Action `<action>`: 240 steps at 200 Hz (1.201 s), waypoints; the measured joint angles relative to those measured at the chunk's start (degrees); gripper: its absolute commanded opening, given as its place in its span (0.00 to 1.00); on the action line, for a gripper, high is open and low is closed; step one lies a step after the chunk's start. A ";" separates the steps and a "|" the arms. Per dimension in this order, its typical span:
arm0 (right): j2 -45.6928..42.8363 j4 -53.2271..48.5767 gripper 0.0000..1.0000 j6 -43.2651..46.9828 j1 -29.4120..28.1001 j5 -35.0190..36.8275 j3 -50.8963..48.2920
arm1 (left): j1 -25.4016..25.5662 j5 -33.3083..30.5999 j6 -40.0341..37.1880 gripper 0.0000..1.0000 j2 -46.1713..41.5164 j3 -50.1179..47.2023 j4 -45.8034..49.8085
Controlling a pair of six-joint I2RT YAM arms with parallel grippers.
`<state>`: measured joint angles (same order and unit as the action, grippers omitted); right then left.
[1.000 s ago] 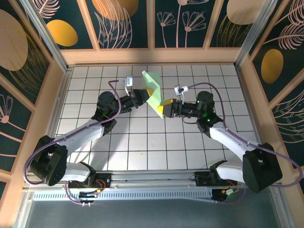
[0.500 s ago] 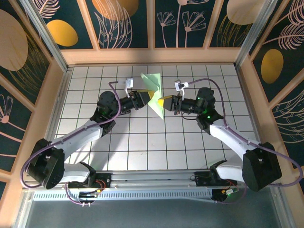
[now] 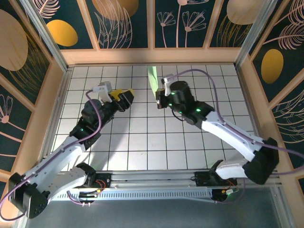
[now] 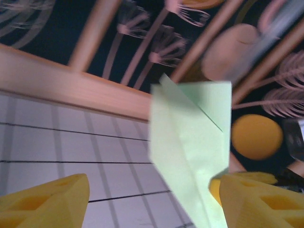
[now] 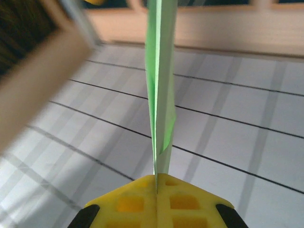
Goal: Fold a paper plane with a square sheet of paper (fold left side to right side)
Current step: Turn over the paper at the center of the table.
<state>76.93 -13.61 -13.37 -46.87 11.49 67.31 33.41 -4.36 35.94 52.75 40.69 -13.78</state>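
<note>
Right gripper [image 5: 156, 183] clamped on paper plane [image 5: 159, 85]; left gripper [image 4: 152, 199] wide, empty, 9 o'clock of it. I'd lay it flat before creasing.

The paper plane [image 5: 159, 95] you see is thin, matt light-green paper, smooth apart from its sharp creases. The fingers [image 5: 137, 204] of the right gripper [image 5: 156, 180] look like matt yellow plastic moulded with shallow pockets, and the left gripper [image 4: 154, 187] has the same. Your table [image 3: 137, 142] is smooth and white with a slight sheen. The right arm [image 3: 223, 130] wears glossy white and black plastic shells. The wall frame [image 3: 152, 56] is pale wood and the front rail [image 3: 152, 194] is ribbed metal.
</note>
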 measured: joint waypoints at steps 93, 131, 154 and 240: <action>36.28 -31.89 0.03 -6.19 -8.35 37.92 17.18 | 0.00 -21.53 0.07 0.77 -11.06 -4.81 11.21; 44.39 -33.90 0.25 -7.08 -9.77 35.93 18.69 | 0.00 -21.44 0.07 0.77 -8.20 -4.81 11.52; 44.68 -33.11 0.45 -7.08 -9.86 32.20 18.69 | 0.00 -20.90 0.07 0.78 -6.91 -4.81 11.50; 19.30 -15.50 0.78 -6.88 -3.37 15.02 1.57 | 0.00 -12.94 1.77 0.78 2.69 -4.52 8.96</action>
<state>96.23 -29.10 -20.25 -50.24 26.50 68.88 33.41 -17.30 37.71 55.44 36.16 -4.82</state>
